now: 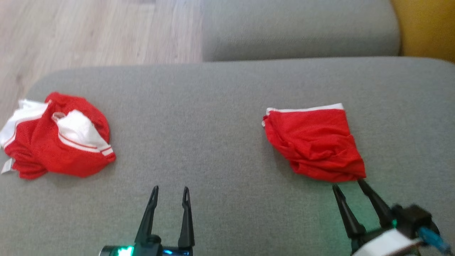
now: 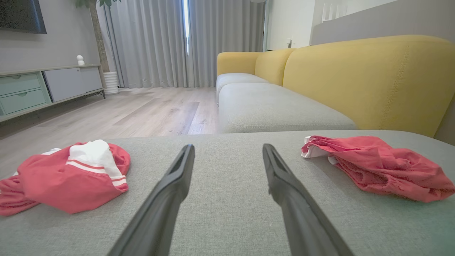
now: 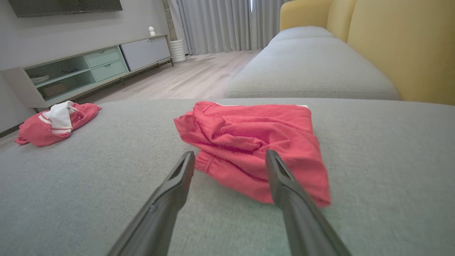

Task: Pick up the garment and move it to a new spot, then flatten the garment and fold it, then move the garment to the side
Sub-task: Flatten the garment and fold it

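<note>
At my right fingertips first: my right gripper [image 1: 347,185] stands with its fingers spread apart and nothing between them, tips right at the near corner of the folded red garment [image 1: 312,142]. The outer finger looks to touch the hem, but I cannot be sure of contact. My left gripper [image 1: 170,190] is likewise spread and empty, low over bare grey cushion [image 1: 220,142], with no cloth ahead of it. Just beyond the right tips, the garment lies as a compact, rumpled packet with its layers doubled over and its white band on the far edge. My reading: pick-up, flattening and folding are done for this piece, though the fold is rough. It sits well off to the right of my left gripper, so the move aside seems finished or nearly so; whether this is its final spot I cannot tell. Well off to the left of my left gripper lies a crumpled red-and-white garment [image 1: 53,142], unfolded; if it counts, every step remains for it. Farther ahead are a second cushion [image 1: 298,28], a yellow backrest [image 2: 362,78] and wood floor [image 1: 89,32].
</note>
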{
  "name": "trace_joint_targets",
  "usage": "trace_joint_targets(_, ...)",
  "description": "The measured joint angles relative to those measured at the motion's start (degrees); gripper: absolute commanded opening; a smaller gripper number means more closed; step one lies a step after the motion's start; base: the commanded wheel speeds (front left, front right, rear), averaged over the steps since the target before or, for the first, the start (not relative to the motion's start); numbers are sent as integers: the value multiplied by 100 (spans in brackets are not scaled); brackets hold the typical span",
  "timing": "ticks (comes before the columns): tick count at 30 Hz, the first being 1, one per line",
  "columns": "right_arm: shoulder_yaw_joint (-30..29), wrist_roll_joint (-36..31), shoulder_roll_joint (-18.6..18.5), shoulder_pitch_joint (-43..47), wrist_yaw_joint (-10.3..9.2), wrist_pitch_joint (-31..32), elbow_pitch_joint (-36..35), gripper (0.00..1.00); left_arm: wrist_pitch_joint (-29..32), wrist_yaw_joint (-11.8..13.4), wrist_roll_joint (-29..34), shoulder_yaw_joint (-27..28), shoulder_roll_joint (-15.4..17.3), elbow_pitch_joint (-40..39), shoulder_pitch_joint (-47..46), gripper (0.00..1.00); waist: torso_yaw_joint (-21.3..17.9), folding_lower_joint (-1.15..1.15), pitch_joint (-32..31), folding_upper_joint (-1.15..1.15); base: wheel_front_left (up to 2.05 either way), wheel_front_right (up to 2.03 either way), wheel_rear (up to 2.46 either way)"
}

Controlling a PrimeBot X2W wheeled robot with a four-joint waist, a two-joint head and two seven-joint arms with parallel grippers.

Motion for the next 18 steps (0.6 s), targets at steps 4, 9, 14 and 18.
trace_joint_targets(4, -127, -7, 22, 399, 0, 0, -58, 0, 0, -52, 15, 56, 12, -51, 171, 100, -52, 0, -212, 0, 0, 0, 0)
trace_joint_targets(9, -42, 346, -283, 11, 0, 199, 238, 0, 0, -189, 49, 57, -19, -76, 182, 100, 111, 1, -313, 0, 0, 0, 0)
trace_joint_targets(14, 464, 686, -616, -1100, 0, 666, 858, 0, 0, -250, 94, 48, -42, -67, 181, 100, 302, 1, -282, 0, 0, 0, 0)
trace_joint_targets(18, 1033, 856, -762, -1937, 0, 829, 1629, 0, 0, -334, 99, 27, -70, -14, 177, 100, 478, 2, -196, 0, 0, 0, 0)
